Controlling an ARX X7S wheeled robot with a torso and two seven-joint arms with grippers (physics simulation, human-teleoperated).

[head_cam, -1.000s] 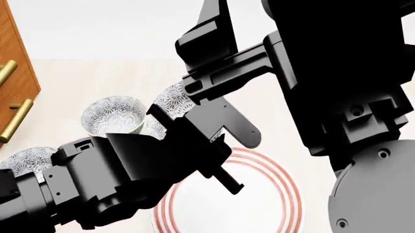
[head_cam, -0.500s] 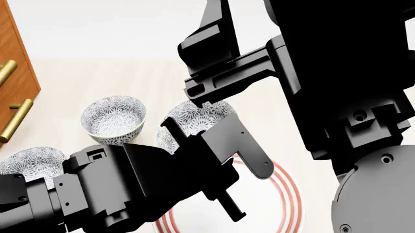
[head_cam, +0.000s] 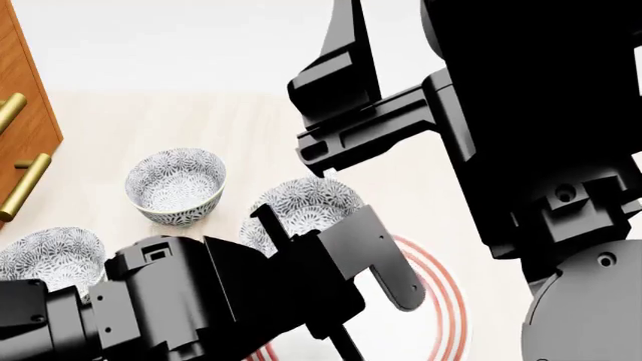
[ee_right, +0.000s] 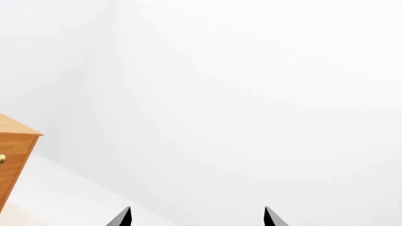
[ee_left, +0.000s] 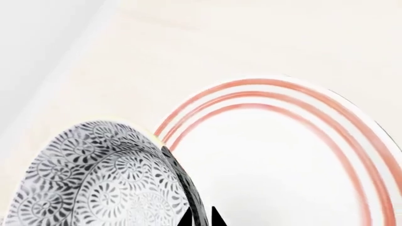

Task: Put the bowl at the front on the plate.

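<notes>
The bowl [head_cam: 306, 201], white with a grey-blue floral pattern, hangs tilted at the far left edge of the plate [head_cam: 441, 297], a white disc with red rings. My left gripper [ee_left: 202, 219] is shut on the bowl's [ee_left: 94, 179] rim, one fingertip inside and one outside. In the left wrist view the plate [ee_left: 283, 160] lies just beyond the bowl. My left arm [head_cam: 191, 301] hides much of the plate in the head view. My right gripper [ee_right: 196, 217] is open, raised high, and faces a blank white wall.
Two more patterned bowls stand on the pale table, one further back [head_cam: 176, 182] and one at the left edge [head_cam: 50, 259]. A wooden cabinet [head_cam: 22, 128] with brass handles stands at the left. The right arm [head_cam: 522, 120] fills the upper right of the head view.
My left gripper has carried the bowl nearer to me and towards the plate's edge. The right arm has shifted slightly to the right.
</notes>
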